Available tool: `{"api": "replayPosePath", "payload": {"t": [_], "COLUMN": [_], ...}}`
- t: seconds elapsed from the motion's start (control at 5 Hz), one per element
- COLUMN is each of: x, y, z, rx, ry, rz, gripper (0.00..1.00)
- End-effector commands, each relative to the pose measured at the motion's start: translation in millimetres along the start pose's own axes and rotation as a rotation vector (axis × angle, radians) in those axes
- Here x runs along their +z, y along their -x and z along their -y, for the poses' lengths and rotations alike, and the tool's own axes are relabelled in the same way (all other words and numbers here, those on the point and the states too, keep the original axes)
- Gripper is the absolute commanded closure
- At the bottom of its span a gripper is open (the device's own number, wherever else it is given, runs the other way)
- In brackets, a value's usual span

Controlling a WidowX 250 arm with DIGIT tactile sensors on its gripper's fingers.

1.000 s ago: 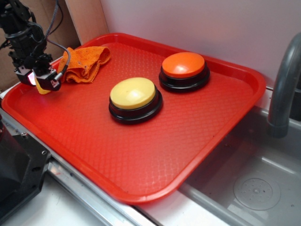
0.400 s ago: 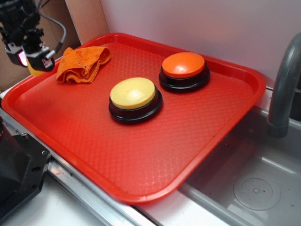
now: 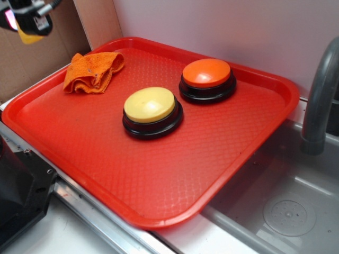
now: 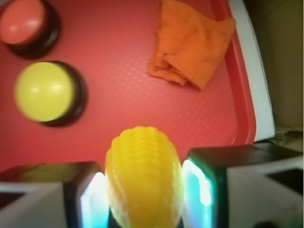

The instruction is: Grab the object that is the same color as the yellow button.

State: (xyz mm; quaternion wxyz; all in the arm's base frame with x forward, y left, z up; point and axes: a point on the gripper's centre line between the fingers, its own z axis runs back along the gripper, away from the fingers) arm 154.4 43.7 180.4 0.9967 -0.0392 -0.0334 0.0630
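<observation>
A red tray fills most of the frame, carrying the yellow button at center, an orange button behind it, and an orange rag upper left. In the top left corner the claw hangs clenched around the toy corn, clear of the tray.

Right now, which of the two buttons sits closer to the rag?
The yellow button, toward the tray's middle; the orange button sits farther from the rag.
</observation>
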Motion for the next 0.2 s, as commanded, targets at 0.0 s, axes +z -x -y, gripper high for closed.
{"api": "replayPosePath", "payload": {"t": [0.0], "x": [17.2], "y": [3.0], "z": [12.2], "rx": [-0.086], "ry": [-0.069], "rz": [0.062], "gripper": [1.0]}}
